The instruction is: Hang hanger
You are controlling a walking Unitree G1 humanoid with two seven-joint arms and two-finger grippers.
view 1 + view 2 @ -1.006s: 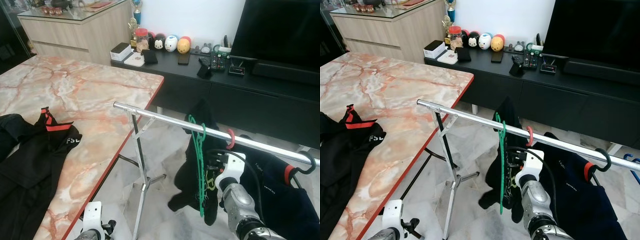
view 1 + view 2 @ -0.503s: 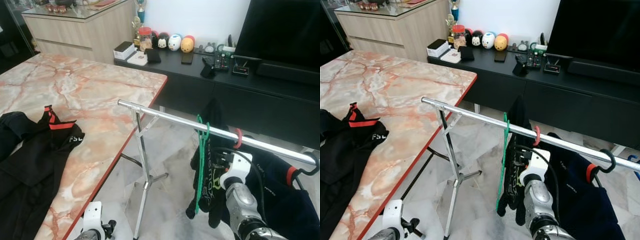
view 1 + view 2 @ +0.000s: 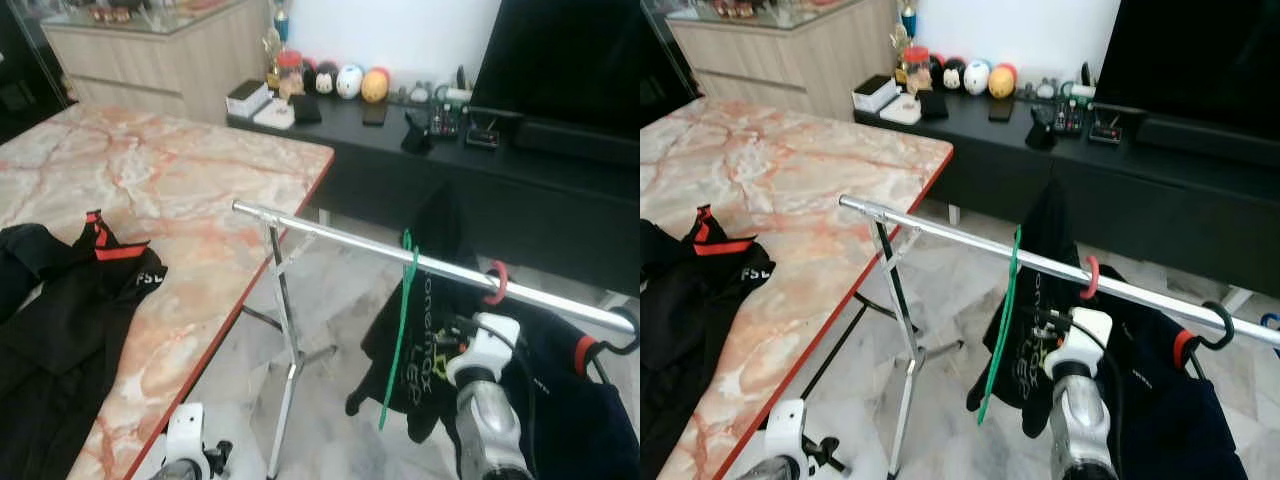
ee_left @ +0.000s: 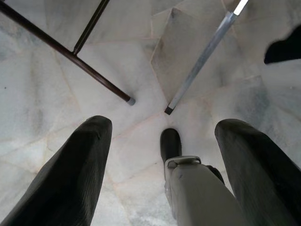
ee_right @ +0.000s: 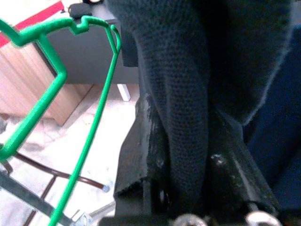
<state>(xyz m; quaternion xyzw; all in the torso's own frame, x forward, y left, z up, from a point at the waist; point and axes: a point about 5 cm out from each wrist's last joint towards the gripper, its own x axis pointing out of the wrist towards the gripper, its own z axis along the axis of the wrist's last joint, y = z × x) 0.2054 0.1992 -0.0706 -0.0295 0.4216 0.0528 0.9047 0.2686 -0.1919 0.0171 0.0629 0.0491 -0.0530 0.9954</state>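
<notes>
A bare green hanger (image 3: 402, 310) hangs by its hook on the silver rail (image 3: 330, 235), its lower end swung out to the left. Beside it on the right, a black printed garment (image 3: 425, 330) hangs under a red hook (image 3: 493, 283). My right gripper (image 5: 188, 188) is at this garment below the rail, its fingers (image 5: 138, 160) closed with the black cloth bunched between them. The green hanger's wire (image 5: 94, 122) passes just beside it. My left gripper (image 4: 164, 123) hangs low near the floor, open and holding nothing.
A marble table (image 3: 180, 180) with a red edge stands at the left, with black clothes (image 3: 60, 320) on it. A navy garment (image 3: 590, 400) hangs at the rail's right end. A black TV cabinet (image 3: 500, 180) runs along the back. The rack's legs (image 4: 202, 56) stand on tiled floor.
The black garment and its red hook slid right along the rail with my right gripper. The garment lifted, showing its print, and the green hanger's lower end swung left. The camera shifted slightly.
</notes>
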